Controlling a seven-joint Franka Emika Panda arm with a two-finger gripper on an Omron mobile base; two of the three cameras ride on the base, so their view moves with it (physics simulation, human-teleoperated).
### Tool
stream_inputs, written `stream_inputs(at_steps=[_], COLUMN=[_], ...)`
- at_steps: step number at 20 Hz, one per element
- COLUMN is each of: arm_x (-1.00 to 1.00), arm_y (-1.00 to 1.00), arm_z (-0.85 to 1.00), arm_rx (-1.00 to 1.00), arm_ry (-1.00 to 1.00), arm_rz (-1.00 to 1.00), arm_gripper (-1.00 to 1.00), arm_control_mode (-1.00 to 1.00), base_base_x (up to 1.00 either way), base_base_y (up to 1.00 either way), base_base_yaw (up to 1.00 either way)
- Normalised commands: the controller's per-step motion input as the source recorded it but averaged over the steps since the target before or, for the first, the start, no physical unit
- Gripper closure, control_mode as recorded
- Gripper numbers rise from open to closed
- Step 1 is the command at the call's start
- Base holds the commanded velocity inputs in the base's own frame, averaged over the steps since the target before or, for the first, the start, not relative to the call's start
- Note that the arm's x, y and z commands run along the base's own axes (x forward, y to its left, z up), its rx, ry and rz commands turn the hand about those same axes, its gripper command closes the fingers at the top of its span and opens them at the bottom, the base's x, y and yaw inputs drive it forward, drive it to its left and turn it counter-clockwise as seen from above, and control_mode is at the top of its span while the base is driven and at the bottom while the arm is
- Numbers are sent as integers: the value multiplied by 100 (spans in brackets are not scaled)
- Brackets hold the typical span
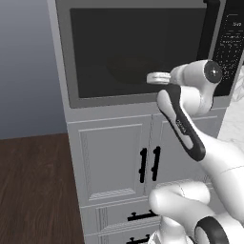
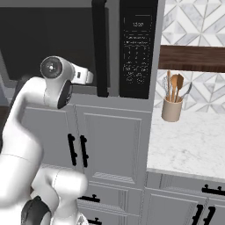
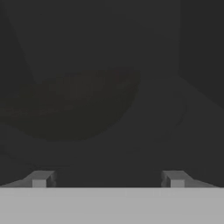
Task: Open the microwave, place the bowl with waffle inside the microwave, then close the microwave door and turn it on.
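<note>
Two fingers (image 3: 108,180) are seen spread wide apart at the bottom of the hand view, and nothing is held between them. Ahead of the fingers and a little to their left, the bowl (image 3: 74,105) is dimly seen inside the microwave (image 1: 143,52), through its dark glass. The waffle cannot be made out.

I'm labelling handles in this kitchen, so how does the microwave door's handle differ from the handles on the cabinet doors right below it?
The microwave door handle is one tall, thick black bar running down the whole door; the cabinet handles are a pair of short, thin bars. The microwave handle sits at the door's right edge beside the keypad; the cabinet handles sit side by side where two grey panelled doors meet. Both kinds are black and vertical.
</note>
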Motion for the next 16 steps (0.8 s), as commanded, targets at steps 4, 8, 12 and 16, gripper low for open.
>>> stream_inputs(at_steps=[4,8,12,16], arm_x=[-98,-100,-85,-42], arm_y=[-13,-32,-51,-73], arm_z=[0,7,26,28], arm_rx=[0,4,12,24], arm_ry=[-22,-35,-20,0], arm_rz=[0,0,-5,-10], arm_gripper=[-100,-100,-100,-100], arm_control_mode=[-100,-100,-100,-100], base_base_x=[0,0,0,0], base_base_y=[0,0,0,0], base_base_yaw=[0,0,0,0])
